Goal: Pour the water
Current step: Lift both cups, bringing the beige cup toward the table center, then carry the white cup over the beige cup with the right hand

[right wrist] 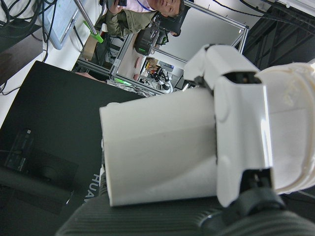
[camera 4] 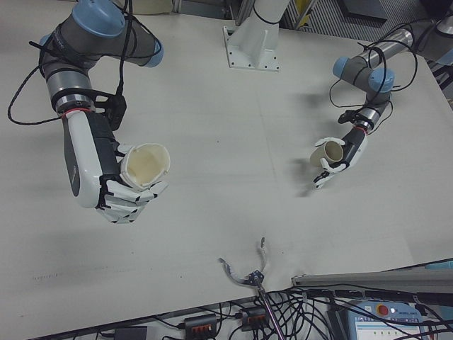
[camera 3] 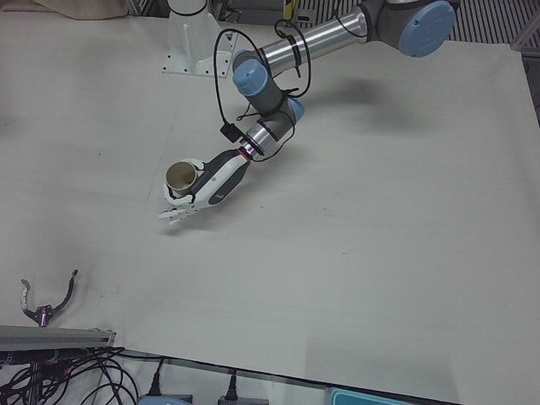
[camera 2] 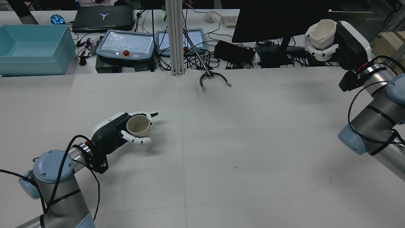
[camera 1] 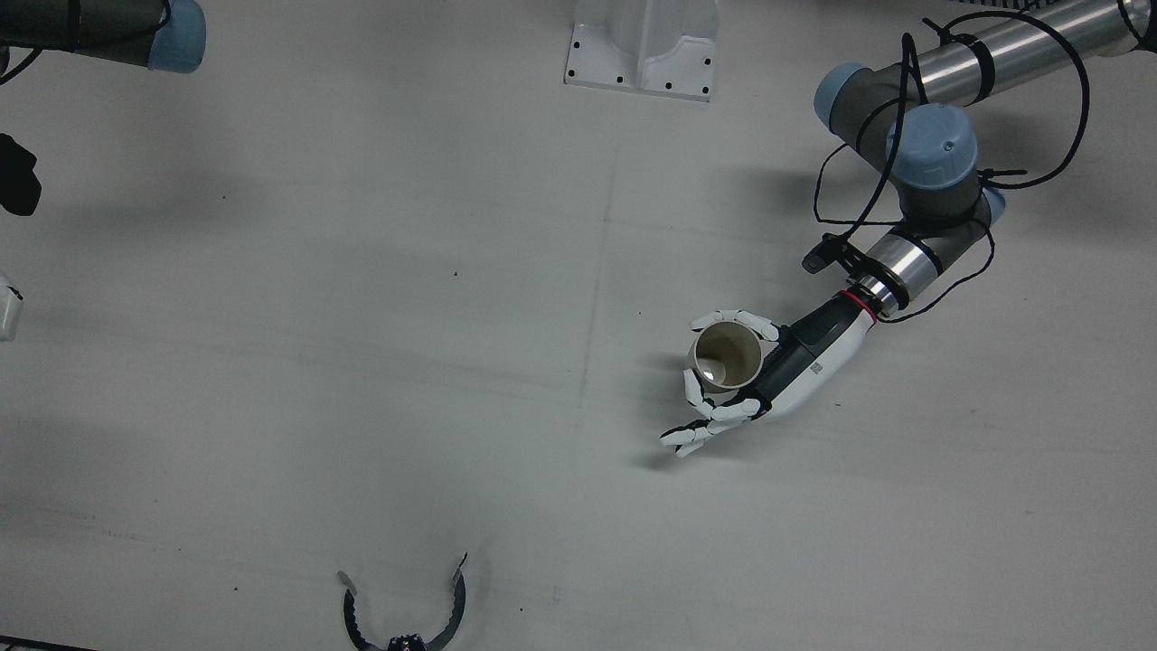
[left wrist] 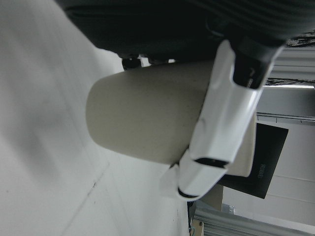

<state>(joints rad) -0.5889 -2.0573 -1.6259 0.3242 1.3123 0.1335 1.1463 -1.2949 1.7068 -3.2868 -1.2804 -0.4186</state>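
Note:
My left hand [camera 2: 109,134] is shut on a beige cup [camera 2: 138,125] that stands upright, mouth up, low over the table's left half. Its base is clear of the table. From above, the beige cup [camera 1: 726,355] shows a pale glint at its bottom, with the fingers [camera 1: 723,414] wrapped round its wall. My right hand [camera 4: 92,166] is raised high over the right side, shut on a cream cup [camera 4: 145,164]. In the rear view the cream cup [camera 2: 322,30] sits in the right hand [camera 2: 346,41], far from the beige cup.
A black claw-shaped tool [camera 2: 212,79] hangs at the table's far edge, on a rod from the post [camera 2: 174,38]. The white pedestal [camera 1: 644,45] stands at the robot's side. Beyond the table lie a blue bin [camera 2: 31,47], tablets, cables and a monitor.

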